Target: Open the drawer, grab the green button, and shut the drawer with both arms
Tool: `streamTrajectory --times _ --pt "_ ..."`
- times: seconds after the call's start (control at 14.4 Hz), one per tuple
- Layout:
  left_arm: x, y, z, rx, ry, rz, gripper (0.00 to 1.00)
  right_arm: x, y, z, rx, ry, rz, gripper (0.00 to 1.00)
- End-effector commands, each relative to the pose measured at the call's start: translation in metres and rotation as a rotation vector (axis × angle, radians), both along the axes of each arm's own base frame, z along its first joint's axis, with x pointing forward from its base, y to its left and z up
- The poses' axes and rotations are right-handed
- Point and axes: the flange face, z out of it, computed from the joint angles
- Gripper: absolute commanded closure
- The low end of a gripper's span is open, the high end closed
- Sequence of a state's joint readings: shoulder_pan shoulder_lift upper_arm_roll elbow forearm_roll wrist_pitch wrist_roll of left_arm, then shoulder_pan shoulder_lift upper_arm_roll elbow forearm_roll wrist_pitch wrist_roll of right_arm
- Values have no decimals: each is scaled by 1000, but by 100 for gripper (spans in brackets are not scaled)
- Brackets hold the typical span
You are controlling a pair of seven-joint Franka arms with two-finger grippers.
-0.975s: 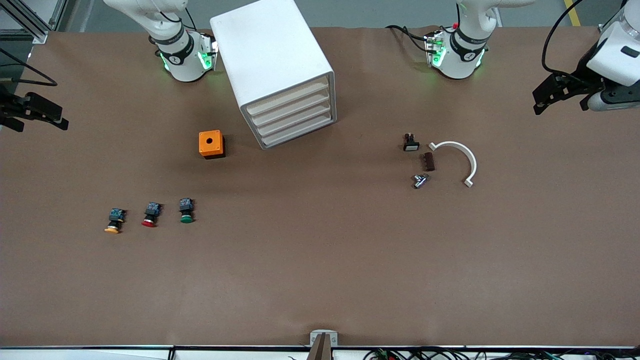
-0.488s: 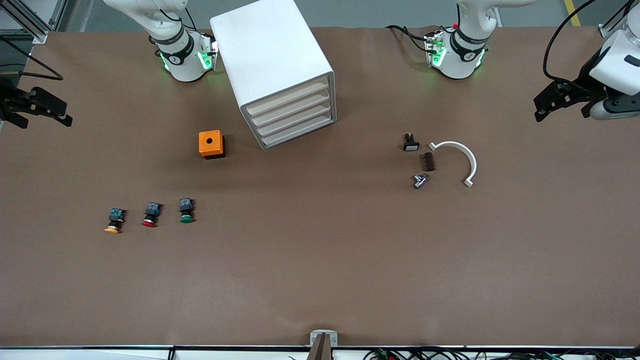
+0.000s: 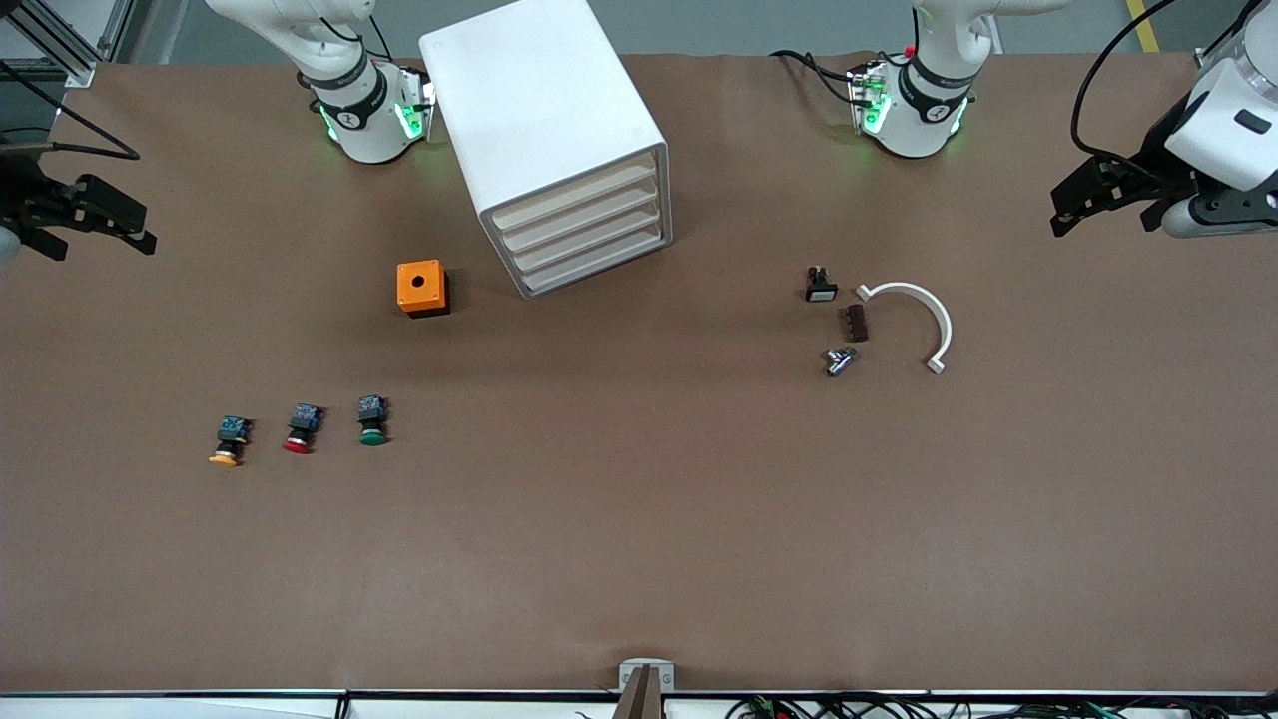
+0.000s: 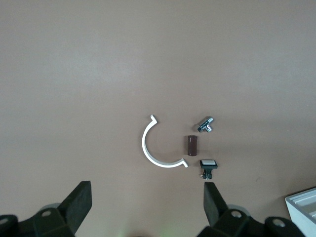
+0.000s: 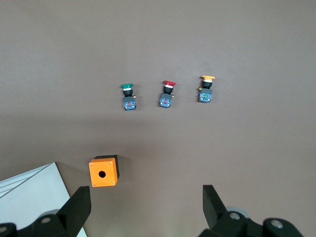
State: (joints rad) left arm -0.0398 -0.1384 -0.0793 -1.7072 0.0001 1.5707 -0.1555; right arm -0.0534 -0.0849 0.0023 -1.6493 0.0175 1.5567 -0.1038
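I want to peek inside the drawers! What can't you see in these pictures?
- Inside the four drawers: all shut in the front view, so the contents are hidden.
- Cabinet: the left wrist view's edge cuts off all but a corner.
- Right tool: the front view's edge cuts off its arm.
- Tiny black part: too small to identify.
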Motion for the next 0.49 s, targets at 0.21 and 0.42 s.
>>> streamTrajectory --times 0.21,0.42 --pt "0 -1 4 -12 14 -72 0 -8 1 2 8 -7 -56 0" --pt "0 0 4 -7 16 -70 0 -8 1 2 8 -7 -71 0"
